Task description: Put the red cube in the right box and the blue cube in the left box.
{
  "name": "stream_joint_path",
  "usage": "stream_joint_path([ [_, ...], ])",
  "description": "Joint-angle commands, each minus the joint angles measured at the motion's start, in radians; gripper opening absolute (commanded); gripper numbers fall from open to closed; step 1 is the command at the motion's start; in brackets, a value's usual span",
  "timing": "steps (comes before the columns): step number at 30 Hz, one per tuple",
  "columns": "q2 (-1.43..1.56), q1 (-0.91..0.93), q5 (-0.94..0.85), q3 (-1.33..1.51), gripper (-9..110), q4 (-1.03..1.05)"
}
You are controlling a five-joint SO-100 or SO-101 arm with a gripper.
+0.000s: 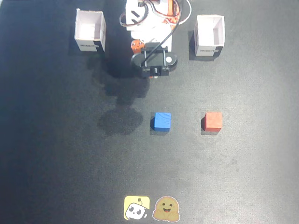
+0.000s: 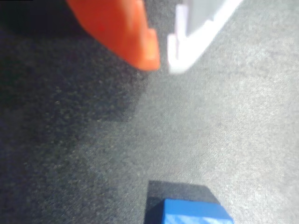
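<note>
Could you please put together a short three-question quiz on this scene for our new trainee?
1. True or false: the blue cube already sits inside a white box.
2. In the fixed view, which cube lies nearer the right white box: A) blue cube, B) red cube?
3. Fill in: the gripper holds ____.

Key:
1. False; it lies on the black mat, as does the red cube.
2. B.
3. Nothing; in the wrist view its orange and white fingers are shut with nothing between them. Both the right and the left white box look empty.
</note>
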Motion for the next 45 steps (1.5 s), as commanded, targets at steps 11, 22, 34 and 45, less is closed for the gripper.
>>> stream_joint_path([
  [11,0.011,-0.006,0.006,-0.006,0,0.002],
  [22,0.011,-0.018,0.015,-0.006,0,-0.034],
  [34,-0.152,-0.123,0.167,-0.112,0,-0.098],
  [45,-0.529,-0.296,0.393,-0.244,0,-0.327],
])
